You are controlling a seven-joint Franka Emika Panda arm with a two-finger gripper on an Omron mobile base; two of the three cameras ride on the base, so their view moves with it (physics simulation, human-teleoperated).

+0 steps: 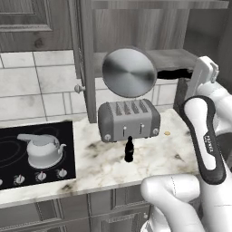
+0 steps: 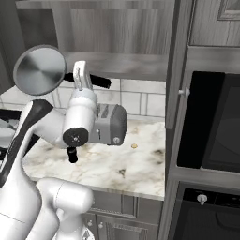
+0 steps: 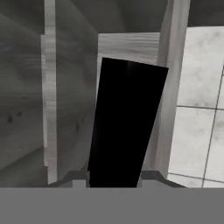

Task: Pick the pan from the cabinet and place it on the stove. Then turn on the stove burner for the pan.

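I'm holding the pan (image 1: pixel 129 72) by its black handle, gripper (image 3: pixel 115 177) jaws clamped on it, tilted up at the cabinet (image 1: pixel 136 27) shelf's front edge above the toaster (image 1: pixel 129 120).

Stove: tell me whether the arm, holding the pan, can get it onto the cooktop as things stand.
Probably yes, partly. The end effector grips the pan by its handle, but a kettle occupies the stove, so only another ring looks free.

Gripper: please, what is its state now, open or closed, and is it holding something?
Gripper: closed on the black handle of the pan, which is tilted on its side in front of the open cabinet.
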